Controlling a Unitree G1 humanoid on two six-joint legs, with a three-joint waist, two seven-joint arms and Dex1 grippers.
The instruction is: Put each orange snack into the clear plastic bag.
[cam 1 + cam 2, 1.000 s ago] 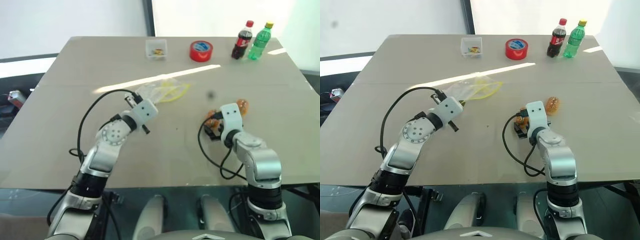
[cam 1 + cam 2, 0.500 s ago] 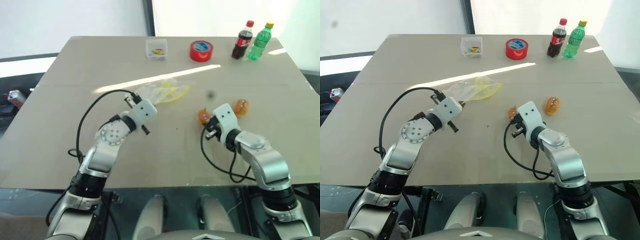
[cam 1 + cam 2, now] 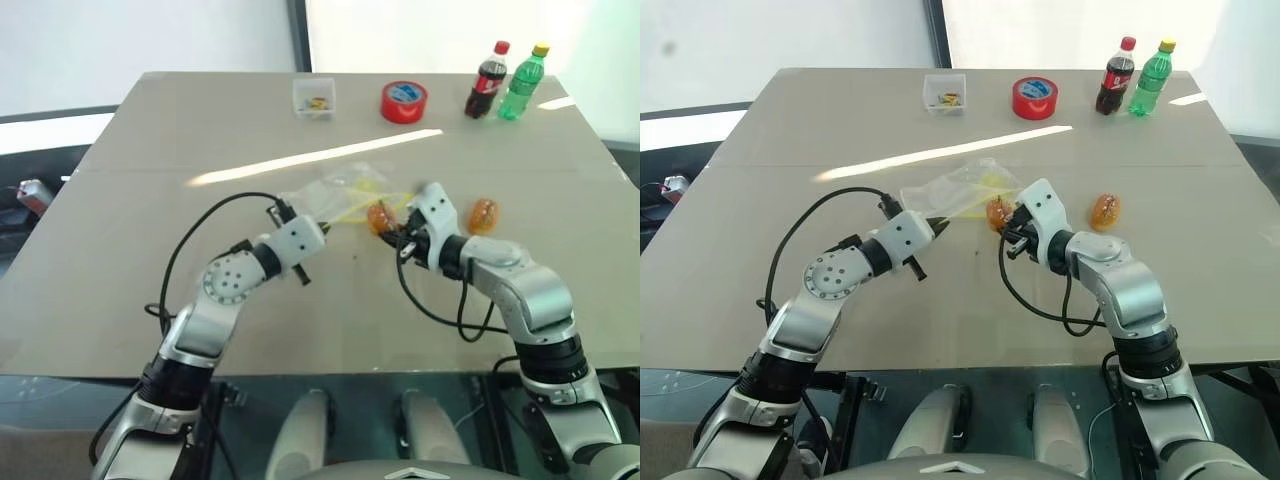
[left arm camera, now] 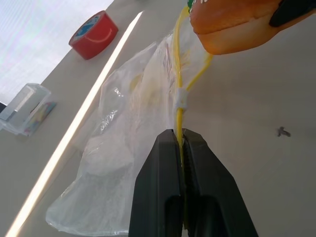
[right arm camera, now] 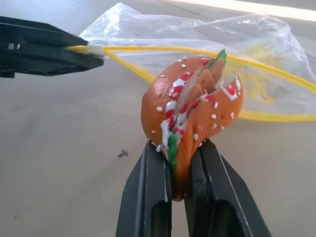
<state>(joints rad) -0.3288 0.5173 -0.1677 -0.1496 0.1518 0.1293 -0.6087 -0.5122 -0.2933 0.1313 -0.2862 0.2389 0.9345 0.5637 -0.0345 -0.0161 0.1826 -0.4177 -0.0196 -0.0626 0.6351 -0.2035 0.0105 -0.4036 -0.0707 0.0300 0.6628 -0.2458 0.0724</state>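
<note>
The clear plastic bag [image 3: 340, 188] lies on the grey table [image 3: 150, 200], with pale yellow items inside it. My left gripper [image 4: 179, 136] is shut on the bag's yellow strip [image 4: 177, 59] and holds that edge up. One orange snack [image 5: 192, 111] sits pinched between the shut fingers of my right gripper [image 5: 180, 149]. It hangs just in front of the bag's yellow-rimmed mouth, close to the left gripper's fingers [image 5: 49, 49]. The same snack [image 3: 379, 217] shows beside the bag in the left eye view. A second orange snack [image 3: 484, 215] rests on the table to the right of my right gripper [image 3: 392, 230].
Along the table's far edge stand a small clear box [image 3: 314, 97], a red tape roll [image 3: 403, 101], a cola bottle [image 3: 486, 80] and a green bottle [image 3: 523, 82]. The table's near edge runs just behind both forearms.
My right gripper shut on one orange snack, lifted it off the table and carried it left to the bag's mouth. The left gripper drew the bag's edge slightly back and rightwards.
</note>
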